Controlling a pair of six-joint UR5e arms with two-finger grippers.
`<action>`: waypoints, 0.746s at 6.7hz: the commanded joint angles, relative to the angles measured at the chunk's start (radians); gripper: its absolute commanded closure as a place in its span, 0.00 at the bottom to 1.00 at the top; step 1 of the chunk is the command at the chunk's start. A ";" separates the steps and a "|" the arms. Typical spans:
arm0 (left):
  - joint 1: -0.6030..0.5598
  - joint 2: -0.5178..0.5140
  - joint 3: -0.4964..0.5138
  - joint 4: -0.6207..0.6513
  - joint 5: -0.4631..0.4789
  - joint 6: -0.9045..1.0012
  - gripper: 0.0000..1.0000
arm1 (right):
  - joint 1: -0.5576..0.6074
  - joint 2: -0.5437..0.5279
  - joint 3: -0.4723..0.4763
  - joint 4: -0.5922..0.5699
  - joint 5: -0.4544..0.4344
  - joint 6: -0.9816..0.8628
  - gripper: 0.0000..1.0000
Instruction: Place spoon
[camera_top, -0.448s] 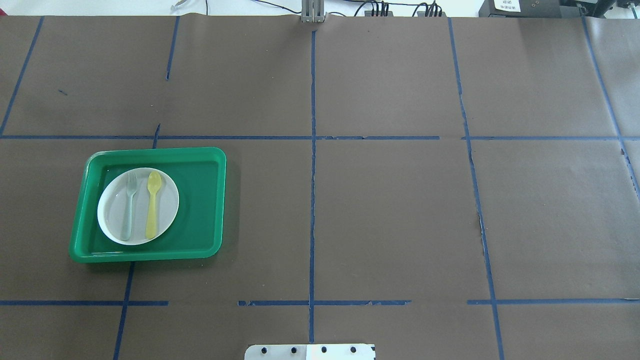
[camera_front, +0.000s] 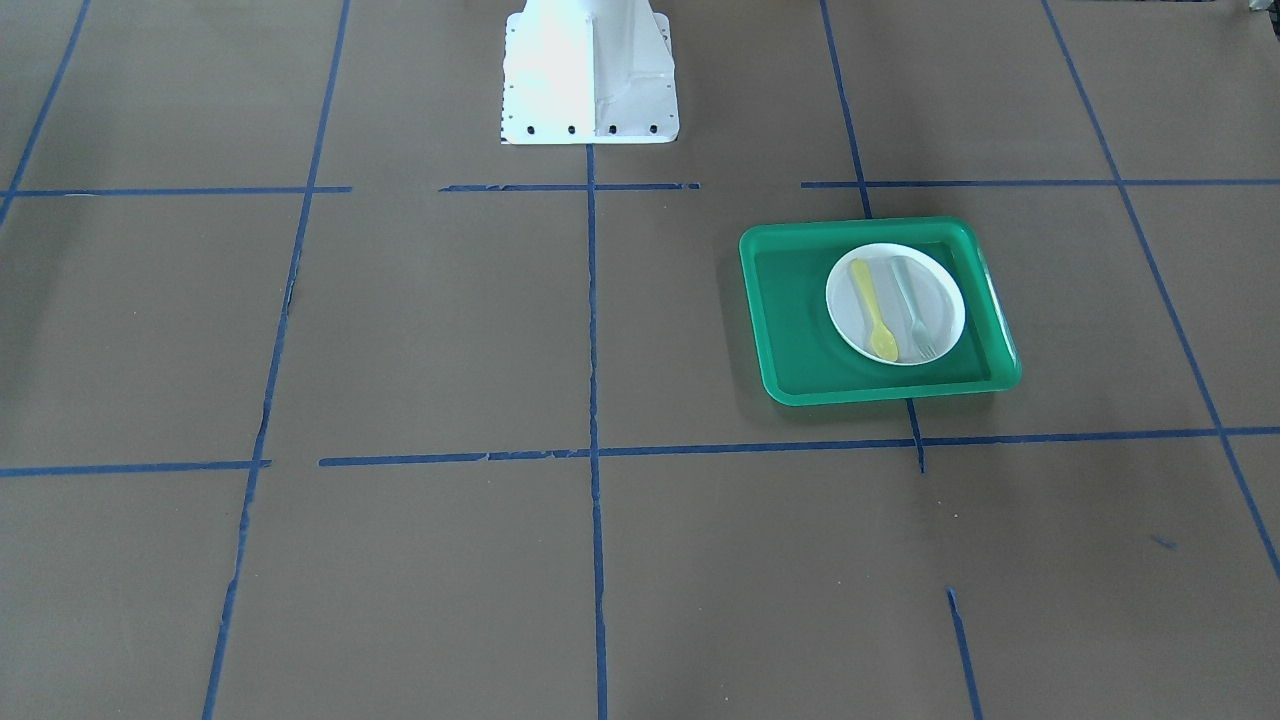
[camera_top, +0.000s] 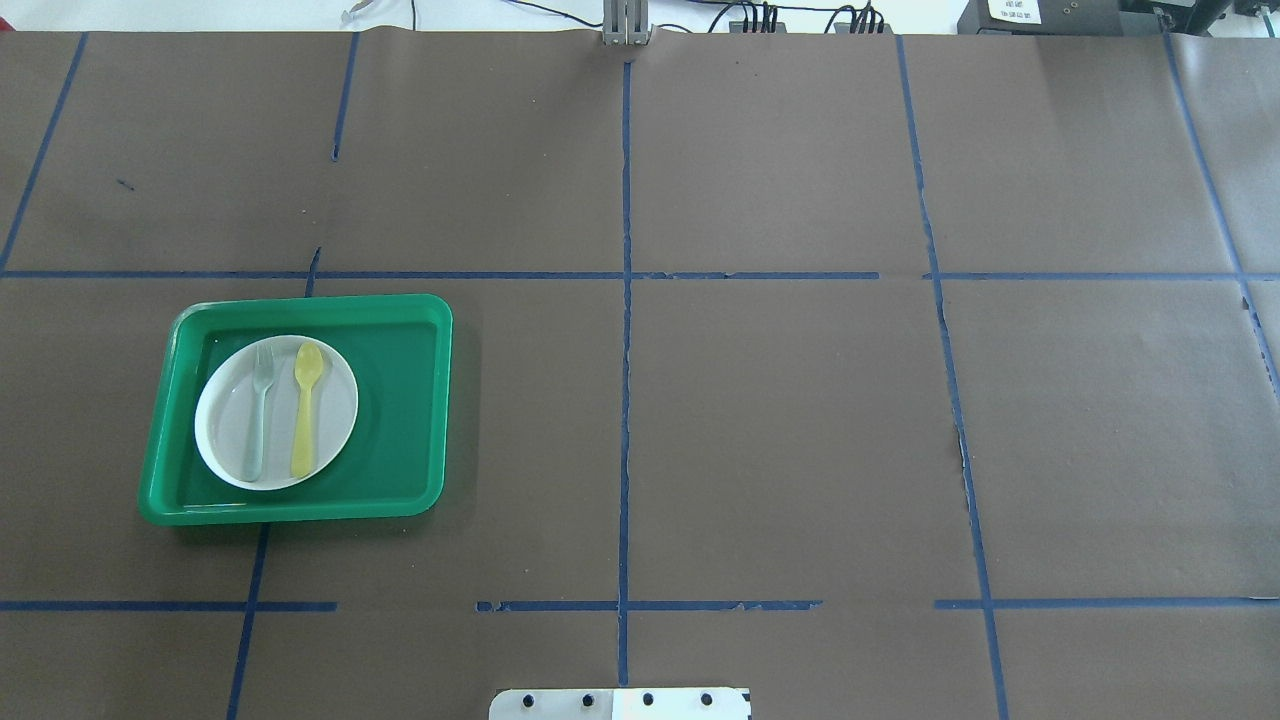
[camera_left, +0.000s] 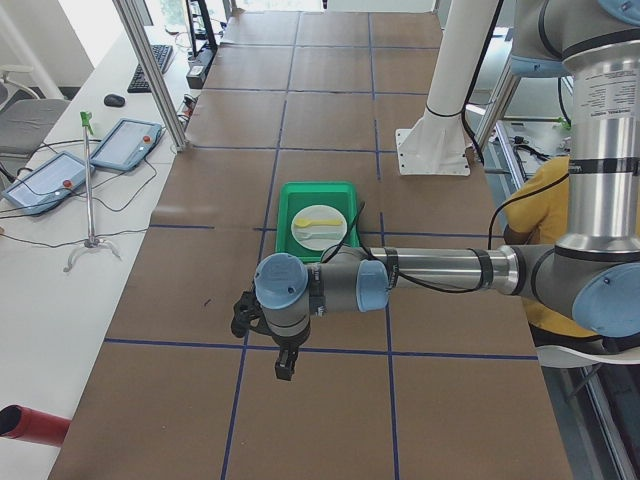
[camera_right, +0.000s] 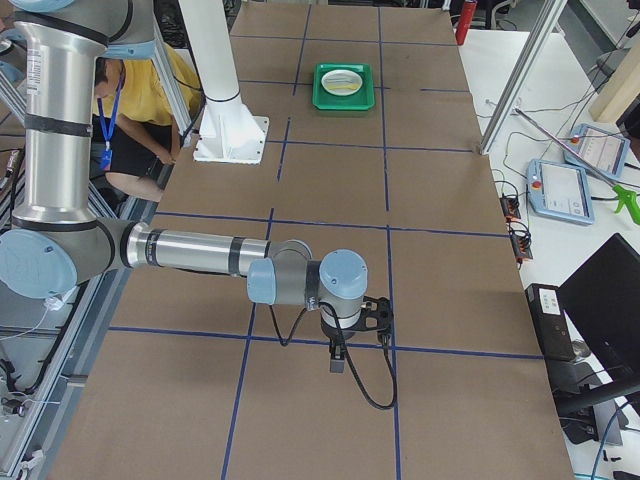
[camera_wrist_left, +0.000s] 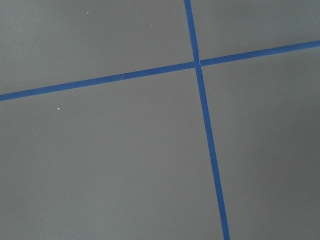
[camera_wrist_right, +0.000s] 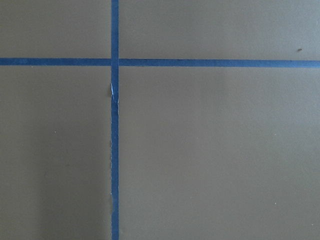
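Observation:
The yellow spoon (camera_top: 305, 410) lies on a white plate (camera_top: 338, 400) inside a green tray (camera_top: 405, 400), next to a pale grey-green fork (camera_top: 259, 410). It also shows in the front-facing view (camera_front: 873, 310), on the plate (camera_front: 948, 300) in the tray (camera_front: 790, 330), beside the fork (camera_front: 912, 308). My left gripper (camera_left: 285, 368) shows only in the exterior left view, hanging over bare table well short of the tray (camera_left: 285, 215); I cannot tell if it is open or shut. My right gripper (camera_right: 337, 360) shows only in the exterior right view, far from the tray (camera_right: 345, 100); its state cannot be told.
The table is brown paper with blue tape lines (camera_top: 625, 400). The robot's white base (camera_front: 590, 80) stands at the table's near edge. Both wrist views show only paper and tape lines. Tablets and cables lie on side benches (camera_left: 125, 145).

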 joint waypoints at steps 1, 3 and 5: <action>0.005 -0.009 -0.011 -0.017 -0.001 0.001 0.00 | 0.000 0.000 0.000 0.000 0.000 0.000 0.00; 0.023 -0.011 -0.031 -0.162 -0.001 -0.005 0.00 | 0.000 0.000 0.000 0.000 0.000 0.000 0.00; 0.168 -0.023 -0.143 -0.179 0.005 -0.281 0.00 | 0.000 0.000 0.000 0.000 0.000 0.000 0.00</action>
